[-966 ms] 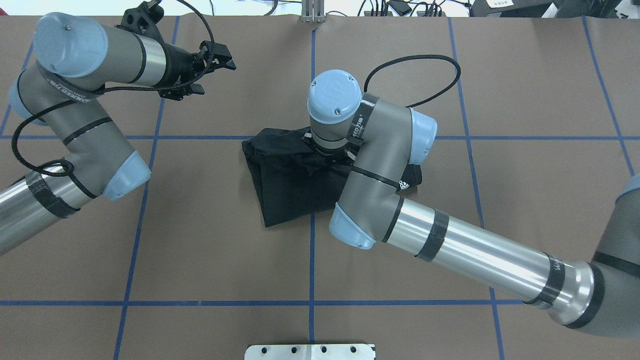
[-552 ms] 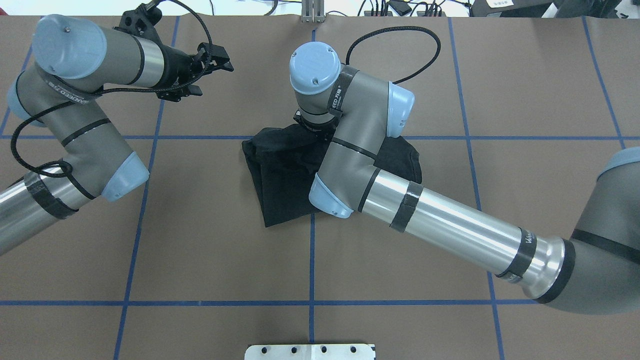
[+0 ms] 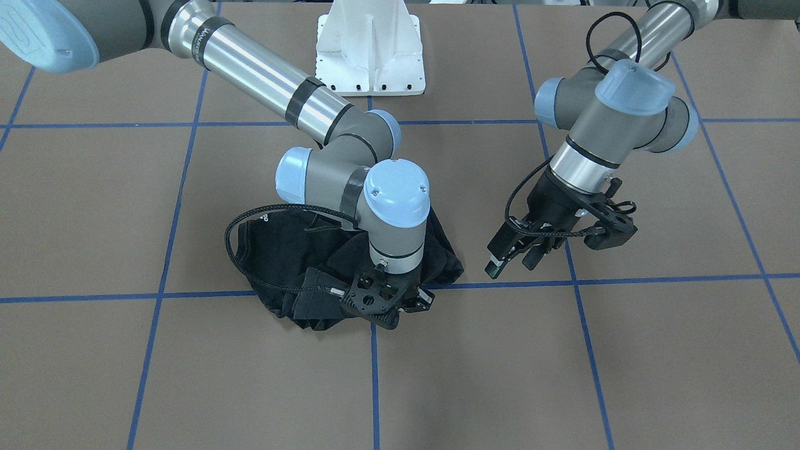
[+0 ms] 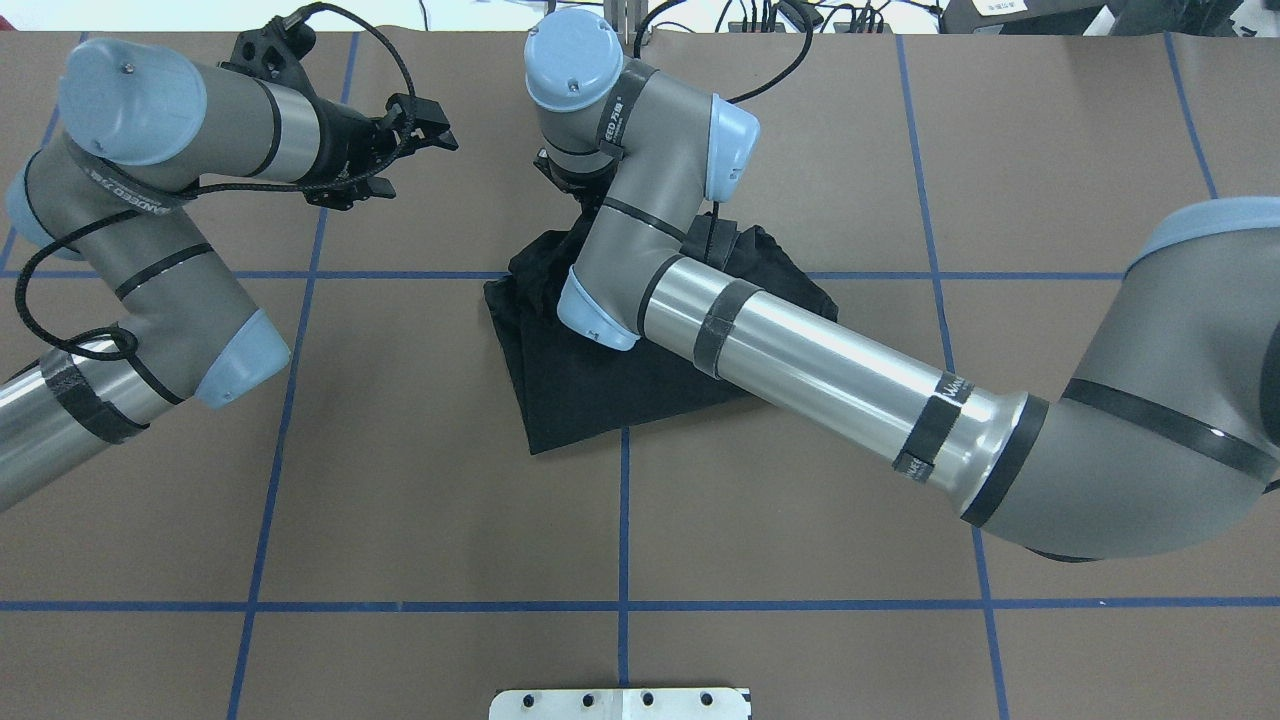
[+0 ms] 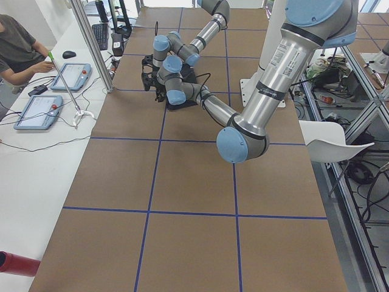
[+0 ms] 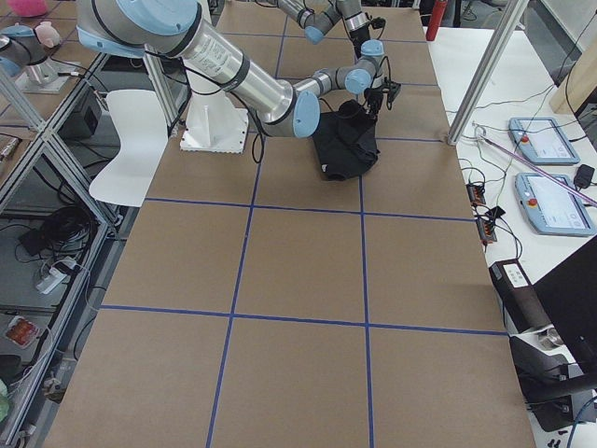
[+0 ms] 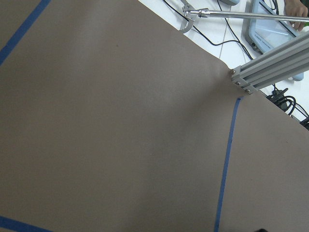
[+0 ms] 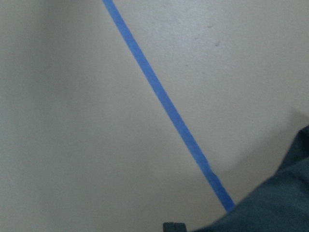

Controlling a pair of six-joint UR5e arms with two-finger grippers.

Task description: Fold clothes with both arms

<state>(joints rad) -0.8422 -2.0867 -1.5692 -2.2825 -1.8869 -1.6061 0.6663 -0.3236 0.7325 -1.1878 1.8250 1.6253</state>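
The black T-shirt (image 3: 281, 250) lies crumpled at the table's middle, shown also from overhead (image 4: 590, 390). My right gripper (image 3: 390, 315) hangs at the shirt's far edge, its fingers hidden under the wrist. A fold of cloth rises to it, so it looks shut on the shirt. Dark cloth (image 8: 270, 208) fills the lower right corner of the right wrist view, beside a blue tape line. My left gripper (image 3: 509, 262) hovers open and empty above bare table, off to the shirt's side, and the overhead view shows the left gripper (image 4: 415, 150) too.
The white pedestal (image 3: 370, 47) stands at the robot's side of the table. An aluminium post (image 7: 270, 67) rises at the far edge. Control tablets (image 6: 536, 140) and cables lie on the white bench beyond, where a person (image 5: 18, 42) sits. Blue tape lines (image 4: 623, 520) grid the brown table.
My right wrist has travelled away from the robot toward the table's far edge, and the shirt's far edge has risen and followed it. The left arm has barely shifted.
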